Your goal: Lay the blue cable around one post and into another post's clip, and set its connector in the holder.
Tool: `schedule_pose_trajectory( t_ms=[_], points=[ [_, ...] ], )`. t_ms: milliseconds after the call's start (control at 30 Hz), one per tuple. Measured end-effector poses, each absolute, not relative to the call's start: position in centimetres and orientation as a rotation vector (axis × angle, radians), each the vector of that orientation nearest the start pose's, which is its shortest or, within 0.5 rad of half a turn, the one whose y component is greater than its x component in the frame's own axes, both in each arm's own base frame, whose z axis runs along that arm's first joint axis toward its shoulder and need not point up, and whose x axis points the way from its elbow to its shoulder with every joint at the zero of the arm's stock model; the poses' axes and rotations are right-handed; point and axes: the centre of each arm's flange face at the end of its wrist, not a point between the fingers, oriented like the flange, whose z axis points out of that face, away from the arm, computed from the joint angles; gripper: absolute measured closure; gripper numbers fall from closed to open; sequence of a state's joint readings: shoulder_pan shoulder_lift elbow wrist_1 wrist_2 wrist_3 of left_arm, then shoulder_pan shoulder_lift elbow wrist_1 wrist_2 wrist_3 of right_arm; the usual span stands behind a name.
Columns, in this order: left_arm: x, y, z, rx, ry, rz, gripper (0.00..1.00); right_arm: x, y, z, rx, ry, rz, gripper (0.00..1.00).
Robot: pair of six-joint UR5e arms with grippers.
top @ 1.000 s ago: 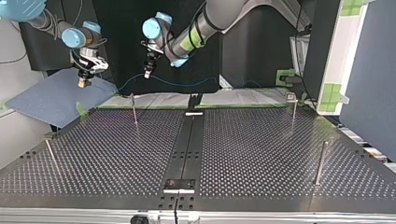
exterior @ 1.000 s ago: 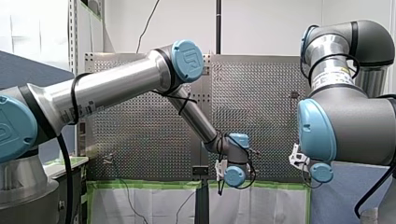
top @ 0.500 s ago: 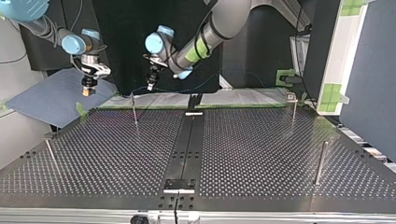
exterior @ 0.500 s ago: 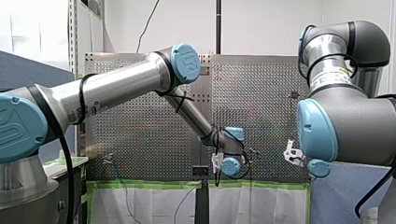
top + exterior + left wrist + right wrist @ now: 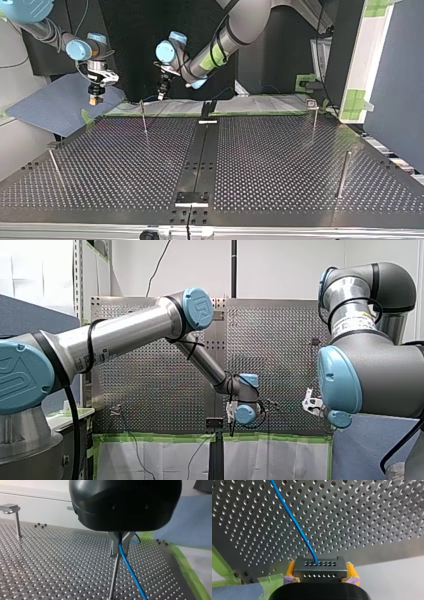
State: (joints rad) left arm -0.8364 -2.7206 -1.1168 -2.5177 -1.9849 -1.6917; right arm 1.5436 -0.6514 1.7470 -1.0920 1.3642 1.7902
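Blue cable [image 5: 130,567] is pinched tight in my left gripper [image 5: 119,551], which has risen higher than a second ago and now hangs close by the top of a thin post [image 5: 113,580] near the lower edge of the upright perforated board. My right gripper [image 5: 321,570] has come up too, near the blue mat [image 5: 55,107], yellow pads [image 5: 290,568] clamped on the connector [image 5: 319,565] where the cable ends.

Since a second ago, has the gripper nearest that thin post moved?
Yes: my left gripper rose higher, nearing the top of the post.
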Motion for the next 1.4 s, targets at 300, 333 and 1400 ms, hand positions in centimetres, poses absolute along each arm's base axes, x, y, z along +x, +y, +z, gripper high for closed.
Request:
schedule_pose_trajectory(
  t_ms=[300, 333, 1400],
  points=[
    [44.0, -63.0, -3.1, 0.287, 1.651, -0.371, 1.00, 13.8, -61.6, -3.1, 1.236, -1.321, 1.477, 1.00],
    [44.0, -62.8, -3.3, 0.286, 1.653, -0.368, 1.00, 13.8, -61.5, -3.1, 1.239, -1.320, 1.475, 1.00],
    [40.5, -65.8, -2.3, 0.348, 1.649, -0.365, 1.00, 13.5, -60.8, 0.2, 1.226, -1.245, 1.584, 1.00]
  ],
)
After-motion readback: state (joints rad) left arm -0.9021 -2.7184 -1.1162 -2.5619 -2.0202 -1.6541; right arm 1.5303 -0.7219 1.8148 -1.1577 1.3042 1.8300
